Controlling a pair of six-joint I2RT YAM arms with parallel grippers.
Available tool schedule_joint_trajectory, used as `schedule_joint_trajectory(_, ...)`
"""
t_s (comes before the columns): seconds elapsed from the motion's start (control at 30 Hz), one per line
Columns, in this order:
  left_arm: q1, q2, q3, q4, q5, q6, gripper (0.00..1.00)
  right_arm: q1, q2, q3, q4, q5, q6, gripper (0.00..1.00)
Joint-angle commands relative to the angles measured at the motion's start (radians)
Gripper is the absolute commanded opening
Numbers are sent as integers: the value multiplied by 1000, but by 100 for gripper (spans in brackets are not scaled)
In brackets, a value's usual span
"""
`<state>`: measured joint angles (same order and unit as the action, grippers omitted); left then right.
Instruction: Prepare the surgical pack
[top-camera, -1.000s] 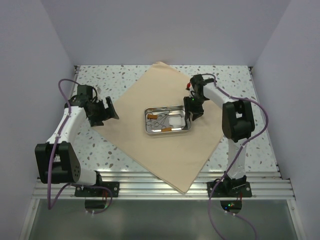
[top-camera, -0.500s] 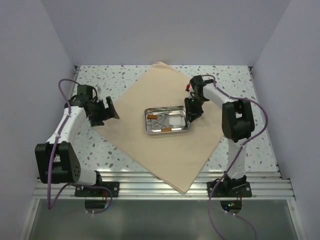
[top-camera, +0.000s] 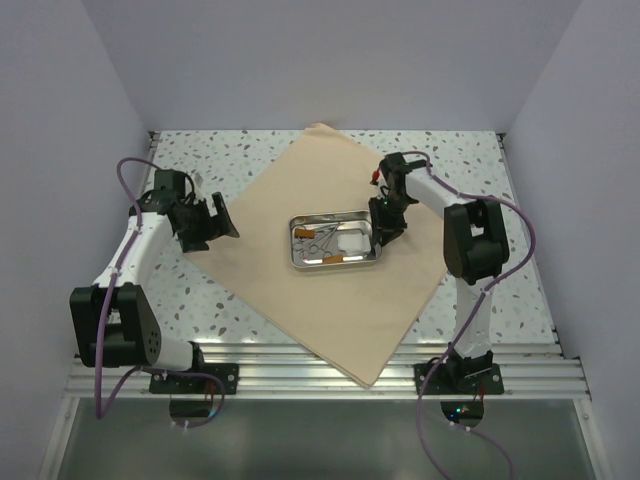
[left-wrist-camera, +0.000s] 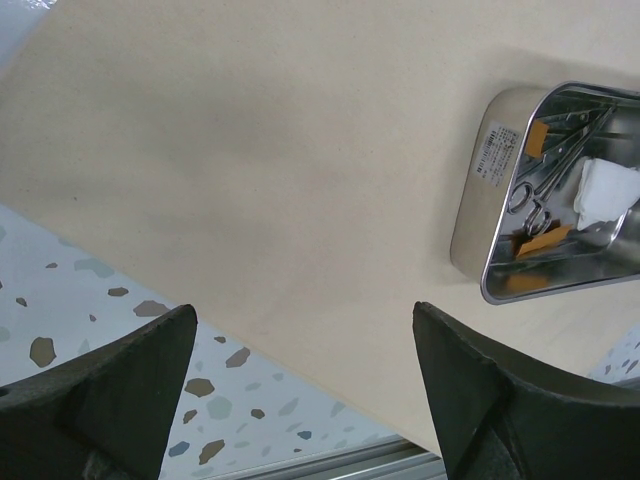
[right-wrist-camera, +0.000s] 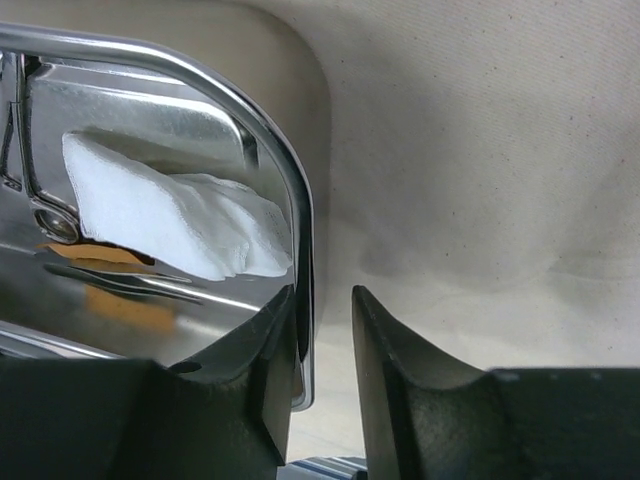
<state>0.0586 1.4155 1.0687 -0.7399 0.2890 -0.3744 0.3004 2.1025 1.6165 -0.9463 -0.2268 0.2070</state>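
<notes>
A large tan cloth (top-camera: 330, 305) lies flat as a diamond on the table. On its middle stands a small shiny steel tray (top-camera: 333, 214) holding thin metal instruments (top-camera: 318, 238), white gauze (top-camera: 352, 242) and two brown strips (top-camera: 303, 233). My right gripper (top-camera: 380, 232) straddles the tray's right rim (right-wrist-camera: 290, 190), one finger inside next to the gauze (right-wrist-camera: 170, 215), the other outside over the cloth. A narrow gap still shows between rim and outer finger. My left gripper (top-camera: 222, 222) hangs wide open over the cloth's left edge (left-wrist-camera: 300, 200), nothing between its fingers.
The speckled tabletop (top-camera: 200, 290) shows around the cloth. White walls enclose the back and both sides. An aluminium rail (top-camera: 320, 375) runs along the near edge by the arm bases. The tray (left-wrist-camera: 470, 230) shows at the right of the left wrist view.
My right gripper has lowered slightly onto the tray's right rim and its jaws have narrowed around it. The left arm has not moved.
</notes>
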Motion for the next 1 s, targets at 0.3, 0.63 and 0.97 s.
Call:
schedule_joint_trajectory(0.3, 4, -20, 2, 22, -20, 8, 99, 3, -228, 36, -111, 191, -14, 98)
schedule_joint_trajectory(0.63, 6, -43, -13, 14, -50, 9, 99, 296, -582, -213, -209, 159, 41, 72)
schedule_joint_trajectory(0.97, 4, -121, -116, 34, -68, -23, 98, 801, -981, -764, -45, 121, 354, 57)
